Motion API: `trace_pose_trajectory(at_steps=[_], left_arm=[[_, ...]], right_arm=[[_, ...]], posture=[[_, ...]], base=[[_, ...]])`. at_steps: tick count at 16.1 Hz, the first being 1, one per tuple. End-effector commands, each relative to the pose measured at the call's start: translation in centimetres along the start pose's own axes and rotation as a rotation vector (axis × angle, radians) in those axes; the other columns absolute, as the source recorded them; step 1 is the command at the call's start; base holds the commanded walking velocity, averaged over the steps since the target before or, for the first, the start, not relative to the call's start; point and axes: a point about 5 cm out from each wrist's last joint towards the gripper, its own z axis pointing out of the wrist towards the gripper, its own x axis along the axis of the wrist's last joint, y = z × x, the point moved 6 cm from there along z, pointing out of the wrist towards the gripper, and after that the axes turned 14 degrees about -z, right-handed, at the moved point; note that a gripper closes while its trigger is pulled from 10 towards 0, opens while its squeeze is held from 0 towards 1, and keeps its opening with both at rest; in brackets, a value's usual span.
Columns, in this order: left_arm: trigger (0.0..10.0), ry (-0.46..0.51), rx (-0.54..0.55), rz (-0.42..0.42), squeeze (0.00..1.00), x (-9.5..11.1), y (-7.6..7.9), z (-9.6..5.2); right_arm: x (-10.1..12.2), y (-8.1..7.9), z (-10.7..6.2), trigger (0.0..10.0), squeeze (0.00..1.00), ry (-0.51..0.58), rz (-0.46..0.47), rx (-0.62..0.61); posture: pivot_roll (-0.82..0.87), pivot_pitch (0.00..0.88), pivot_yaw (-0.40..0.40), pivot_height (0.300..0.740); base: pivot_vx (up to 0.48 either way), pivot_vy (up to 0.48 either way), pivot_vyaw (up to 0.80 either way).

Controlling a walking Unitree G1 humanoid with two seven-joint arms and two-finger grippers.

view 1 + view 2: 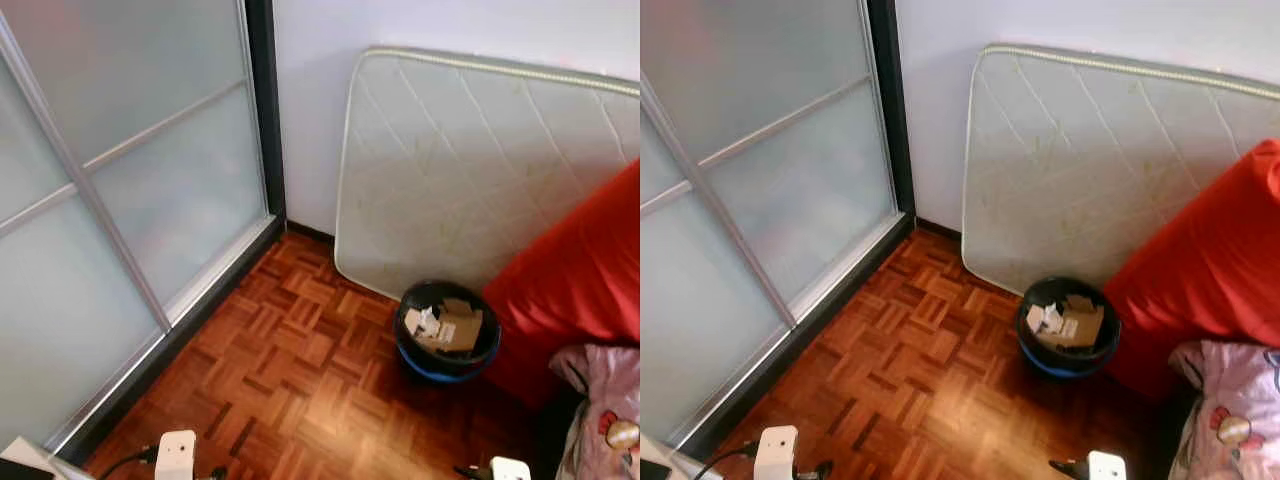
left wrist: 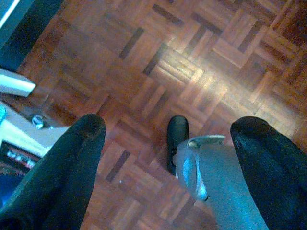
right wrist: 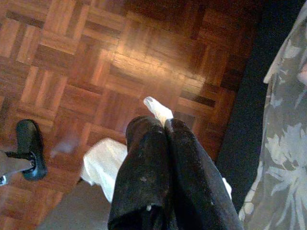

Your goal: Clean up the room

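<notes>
A black waste bin (image 1: 447, 330) with a blue base stands on the parquet floor against a leaning mattress, with cardboard and paper scraps inside. In the right wrist view my right gripper (image 3: 163, 123) is shut on a white piece of paper (image 3: 103, 163), whose corner pokes out past the fingertips; it hangs low over the floor beside a patterned cloth (image 3: 283, 158). My left gripper (image 2: 170, 125) is open above bare parquet, nothing between its fingers (image 2: 76, 158). The white wrist tops (image 1: 176, 455) show at the bottom edge of the head views.
A white mattress (image 1: 470, 170) leans on the back wall. A red covered piece of furniture (image 1: 580, 280) stands right of the bin, with a pink patterned cloth (image 1: 605, 410) in front. Frosted sliding doors (image 1: 120, 200) run along the left. My own foot (image 2: 177, 139) is below the left gripper.
</notes>
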Motion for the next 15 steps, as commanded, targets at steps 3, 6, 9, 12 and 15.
trace_pose_trajectory(at_steps=[3,6,9,12,15], left_arm=[[10.0,-0.001,0.0,0.005,0.0,0.11,-0.16,0.01],[10.0,0.005,-0.003,0.014,0.0,0.44,-0.16,0.06],[10.0,0.012,0.001,0.013,0.0,0.74,-0.29,0.09],[10.0,0.016,0.004,0.006,0.0,0.81,-0.3,0.1],[10.0,0.022,0.006,-0.008,0.0,0.83,-0.27,0.09]], right_arm=[[0.48,-0.18,0.08,10.0,0.0,0.016,0.0,-0.003],[0.44,-0.32,0.09,10.0,0.0,0.014,0.005,-0.005],[0.56,-0.43,0.1,10.0,0.0,0.019,0.013,-0.006],[0.63,-0.36,0.11,10.0,0.0,0.022,0.027,-0.013],[0.76,-0.28,0.13,10.0,0.0,0.024,0.027,-0.017]], posture=[[0.15,0.005,-0.023,0.74],[0.16,0.001,-0.018,0.74],[0.15,0.016,-0.014,0.74],[0.15,0.026,-0.015,0.74],[0.16,0.034,-0.015,0.74]], base=[[0.313,0.0,0.0],[0.333,0.0,0.0],[0.342,0.0,0.0],[0.345,0.0,0.0],[0.345,0.0,0.0]])
